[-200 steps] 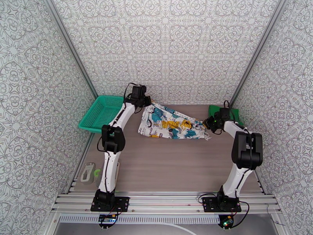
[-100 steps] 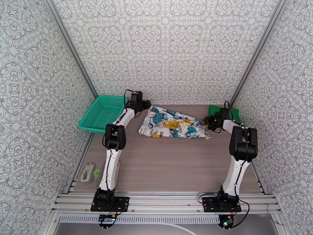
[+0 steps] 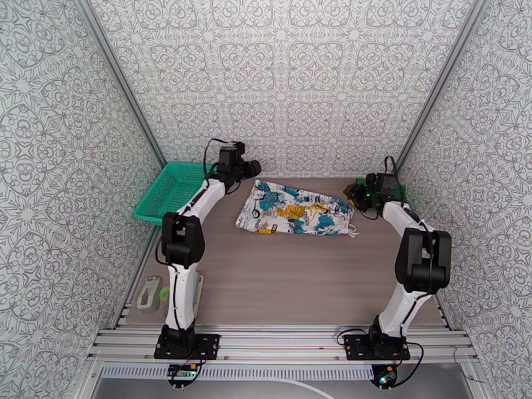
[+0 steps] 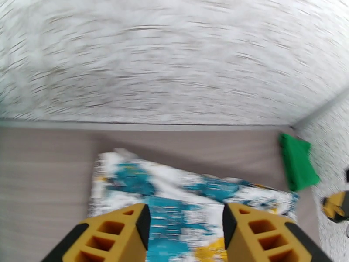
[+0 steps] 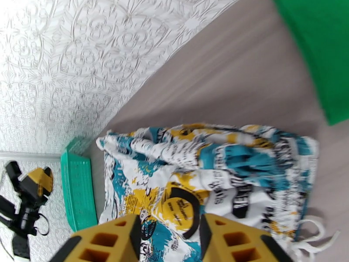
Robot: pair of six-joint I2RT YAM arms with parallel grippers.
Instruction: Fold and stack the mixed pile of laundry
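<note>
Printed garment: a white cloth with teal, yellow and black print. It lies spread flat on the table, near the far wall, between the two grippers. Its white drawstrings trail off the right-hand end.

Green shirt: it lies at the far right corner of the table, apart from the printed garment, with bare table between them. In the top view the right arm partly hides it. The left wrist view shows it as a compact green shape.

Left gripper: it is positioned off the garment's far left corner, beside the mesh basket. Its yellow fingers are spread apart with nothing between them; the garment is seen past the gap, clear of both pads.

Right gripper: it is positioned off the garment's right end, in front of the green shirt. Its fingers are parted and hold nothing. The cloth lies beyond them without contact.

The basket stands at the far left edge of the table, tilted, clear of both garments
</note>
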